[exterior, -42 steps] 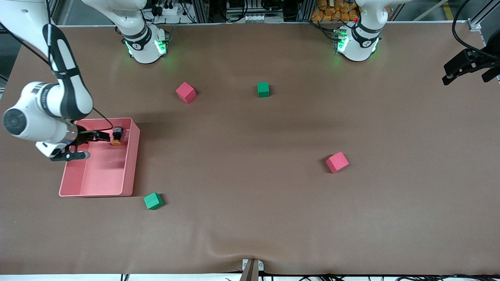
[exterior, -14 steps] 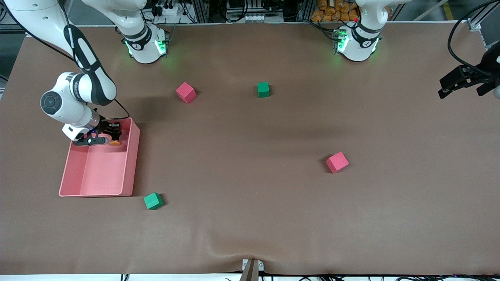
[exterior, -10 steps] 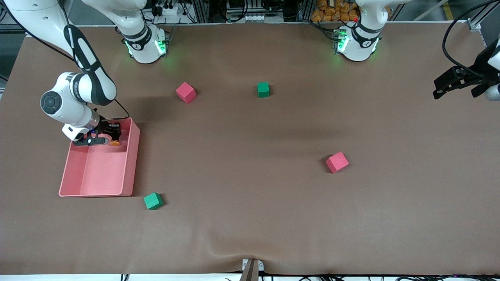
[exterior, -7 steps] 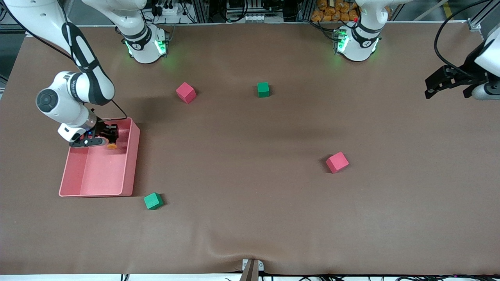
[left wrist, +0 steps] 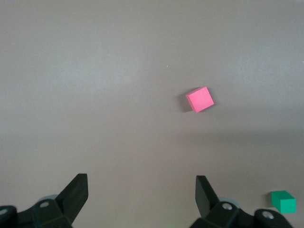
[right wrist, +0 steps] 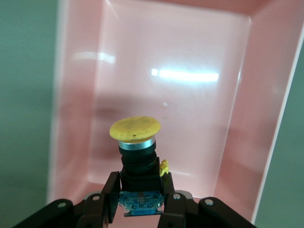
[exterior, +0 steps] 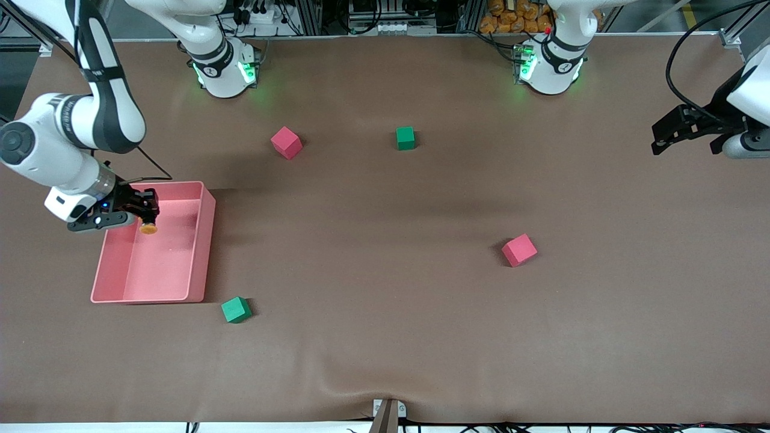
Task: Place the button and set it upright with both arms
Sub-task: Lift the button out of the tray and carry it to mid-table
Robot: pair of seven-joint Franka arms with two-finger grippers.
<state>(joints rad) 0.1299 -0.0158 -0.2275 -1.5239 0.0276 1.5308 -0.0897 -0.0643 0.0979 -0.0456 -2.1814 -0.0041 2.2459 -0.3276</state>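
Now I'm holding the small orange-capped black push-button (right wrist: 137, 156) clamped in the right gripper (exterior: 143, 211) over the shallow pink plastic tray (exterior: 204, 240); next I judge a carry toward the waiting, spread-fingered left gripper (exterior: 677, 129), which is hanging over the table's left-arm end.

1. Looks like a robotics lab: two fixed arm bases (exterior: 225, 69) lit green on a brown-covered counter (exterior: 385, 337).
2. Shows aluminium framing, cables and electronics (exterior: 391, 18) along the counter's edge.
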